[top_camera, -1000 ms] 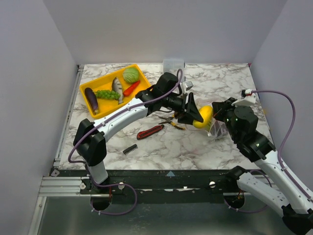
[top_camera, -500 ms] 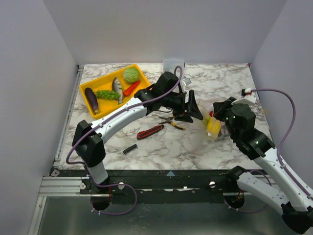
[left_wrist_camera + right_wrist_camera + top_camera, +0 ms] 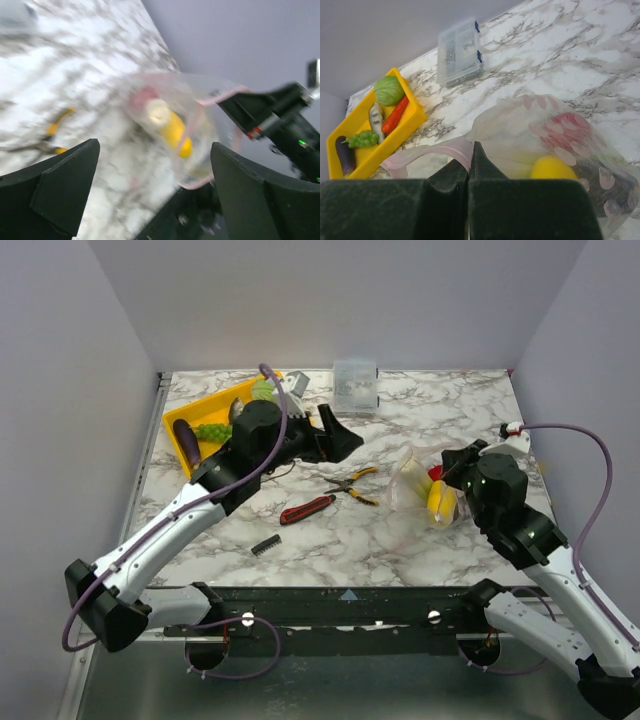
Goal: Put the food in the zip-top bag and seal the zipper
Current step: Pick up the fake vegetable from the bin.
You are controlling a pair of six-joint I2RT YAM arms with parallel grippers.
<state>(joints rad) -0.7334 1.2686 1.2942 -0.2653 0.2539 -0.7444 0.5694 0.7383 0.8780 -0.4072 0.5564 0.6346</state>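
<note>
Black left pincer (image 3: 338, 440) gapes near tray (image 3: 188, 411); right pincer (image 3: 470, 150) clamps zipper (image 3: 427, 152) of zip-top bag (image 3: 520, 127).

Marbled worktop (image 3: 440, 415): yellow tray (image 3: 200, 412) at 10 o'clock; clear box (image 3: 354, 385) at 12; yellow-handled pliers (image 3: 355, 483) and red-handled knife (image 3: 308, 508) near centre; small black toothed part (image 3: 265, 545) at 7.

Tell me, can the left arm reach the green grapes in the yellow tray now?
Probably yes. The left claw is open, empty and near the yellow tray, where the green grapes lie uncovered; it only points away and must turn toward them.
</note>
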